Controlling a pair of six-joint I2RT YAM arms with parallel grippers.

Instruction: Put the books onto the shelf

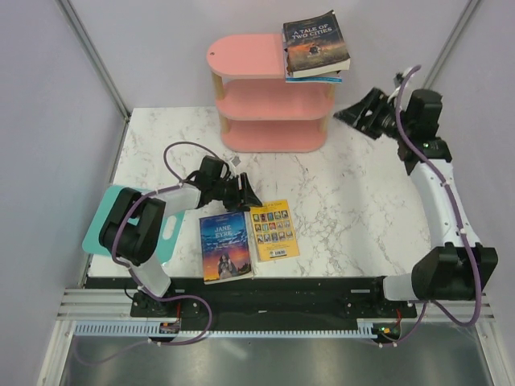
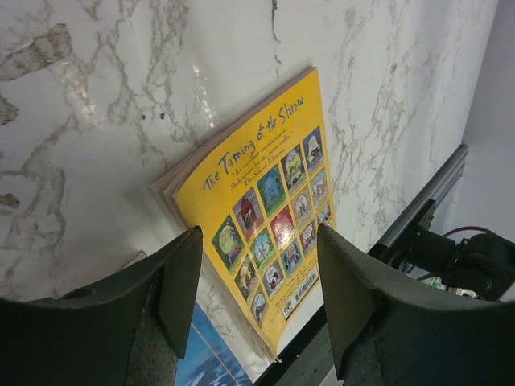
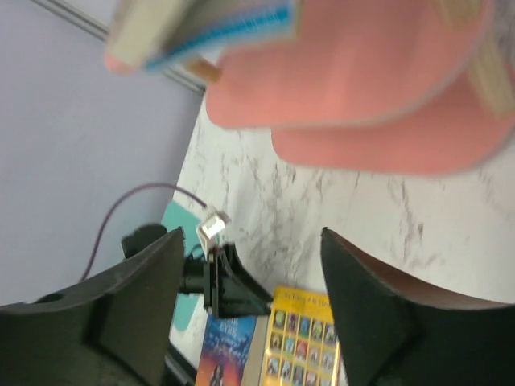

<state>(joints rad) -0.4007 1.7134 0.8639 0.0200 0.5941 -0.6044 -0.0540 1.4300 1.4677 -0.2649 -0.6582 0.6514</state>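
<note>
Left claw (image 1: 240, 193) released, jaws wide, nothing gripped, above yellow "Taming of the Shrew" (image 2: 261, 205). It lies flat beside "Jane Eyre" (image 1: 225, 245), near desk (image 1: 354, 209) near edge. Right claw (image 1: 348, 115) released, empty, just right of pink shelf (image 1: 269, 108) at desk far edge. "A Tale of Two Cities" (image 1: 315, 42) tops book stack on shelf top tier, right end, overhanging. Teal board (image 1: 100, 221) at desk left edge.

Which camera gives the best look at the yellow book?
The left wrist view: the yellow book is close and large, and its title, The Taming of the Shrew, is readable. The top external view shows it small, lying flat beside Jane Eyre. The right wrist view catches only part of it, blurred, at the bottom edge.
</note>
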